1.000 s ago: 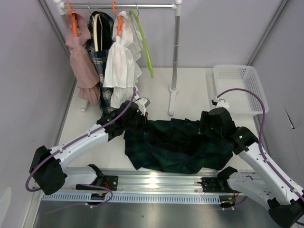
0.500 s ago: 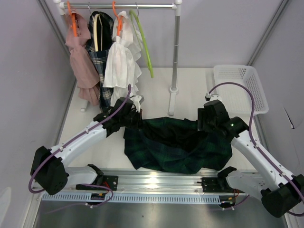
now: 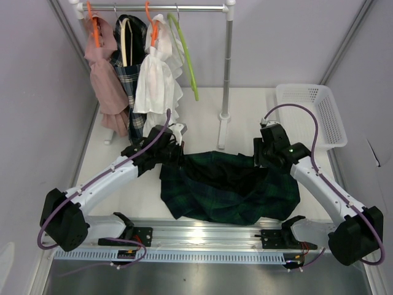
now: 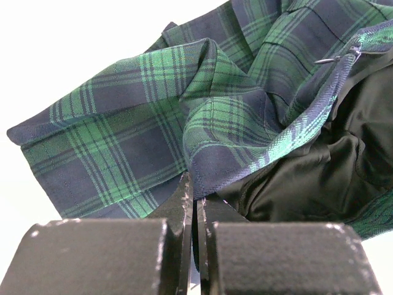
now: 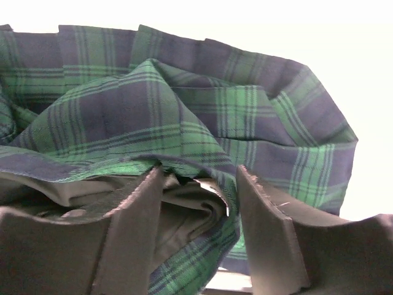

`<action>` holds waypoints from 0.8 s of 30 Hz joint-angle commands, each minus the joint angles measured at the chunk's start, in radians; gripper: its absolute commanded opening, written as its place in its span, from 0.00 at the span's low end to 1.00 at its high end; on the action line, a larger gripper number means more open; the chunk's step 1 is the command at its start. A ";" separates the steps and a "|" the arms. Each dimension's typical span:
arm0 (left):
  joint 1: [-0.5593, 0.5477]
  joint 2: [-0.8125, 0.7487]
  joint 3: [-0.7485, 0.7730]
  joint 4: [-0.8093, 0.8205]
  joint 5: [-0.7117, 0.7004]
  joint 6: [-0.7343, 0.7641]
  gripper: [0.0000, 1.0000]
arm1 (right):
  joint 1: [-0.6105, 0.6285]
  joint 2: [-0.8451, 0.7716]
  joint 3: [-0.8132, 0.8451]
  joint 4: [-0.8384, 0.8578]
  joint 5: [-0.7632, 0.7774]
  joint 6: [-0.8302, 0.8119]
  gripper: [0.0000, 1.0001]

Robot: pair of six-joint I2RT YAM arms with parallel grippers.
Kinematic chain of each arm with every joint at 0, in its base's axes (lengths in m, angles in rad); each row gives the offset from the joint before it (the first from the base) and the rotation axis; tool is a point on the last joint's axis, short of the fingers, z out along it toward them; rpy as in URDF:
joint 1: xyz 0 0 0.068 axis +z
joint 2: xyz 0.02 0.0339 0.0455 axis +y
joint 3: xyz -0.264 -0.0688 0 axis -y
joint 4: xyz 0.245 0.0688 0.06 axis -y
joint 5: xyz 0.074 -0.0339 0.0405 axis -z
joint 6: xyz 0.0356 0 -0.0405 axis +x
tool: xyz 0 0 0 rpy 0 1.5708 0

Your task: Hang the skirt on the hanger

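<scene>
Tartan skirt (image 3: pixel 227 184): only wrist views reveal left gripper (image 4: pixel 195 193) pinching its edge, right gripper (image 5: pixel 198 181) spread astride a fold.

The skirt (image 3: pixel 227 187) is dark green and navy tartan, lining (image 4: pixel 319 178) black; hanger (image 3: pixel 186 58) lime green; basket (image 3: pixel 307 92) white.

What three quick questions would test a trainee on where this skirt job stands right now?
1. True or false: the left gripper is shut on the edge of the skirt.
2. The green hanger on the rail carries: A) one garment B) nothing C) two garments
3. Fill in: the right gripper has its jaws ____, with skirt fabric lying between them.
Key: 1 true; 2 B; 3 open.
</scene>
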 commanded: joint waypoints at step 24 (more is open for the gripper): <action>0.067 0.097 0.254 -0.026 0.029 0.102 0.40 | -0.073 -0.337 -0.051 0.001 0.061 0.314 0.00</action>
